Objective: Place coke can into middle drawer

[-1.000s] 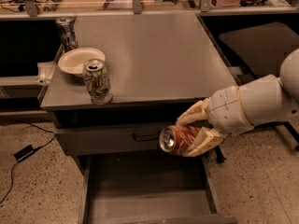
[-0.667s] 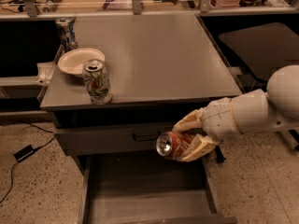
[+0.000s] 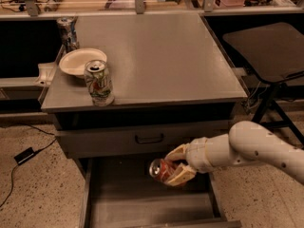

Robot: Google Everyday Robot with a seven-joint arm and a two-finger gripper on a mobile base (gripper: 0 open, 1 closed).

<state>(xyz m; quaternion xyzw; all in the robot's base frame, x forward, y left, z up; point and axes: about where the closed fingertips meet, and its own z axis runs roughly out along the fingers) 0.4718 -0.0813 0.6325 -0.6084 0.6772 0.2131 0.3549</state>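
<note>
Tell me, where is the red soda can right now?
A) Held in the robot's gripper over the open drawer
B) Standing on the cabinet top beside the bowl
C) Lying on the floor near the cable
A: the gripper is shut on the coke can, holding it on its side over the open middle drawer; the can on the cabinet top is white-green.

My gripper hangs over the open middle drawer. Its tan fingers wrap around the coke can, so I see only the silver end and a strip of red, and I cannot read the lettering. The drawer's front runs off the bottom edge. The arm leaves at the right edge. The white-green can covers part of the plate. The dark can behind it is too blurred to read.
</note>
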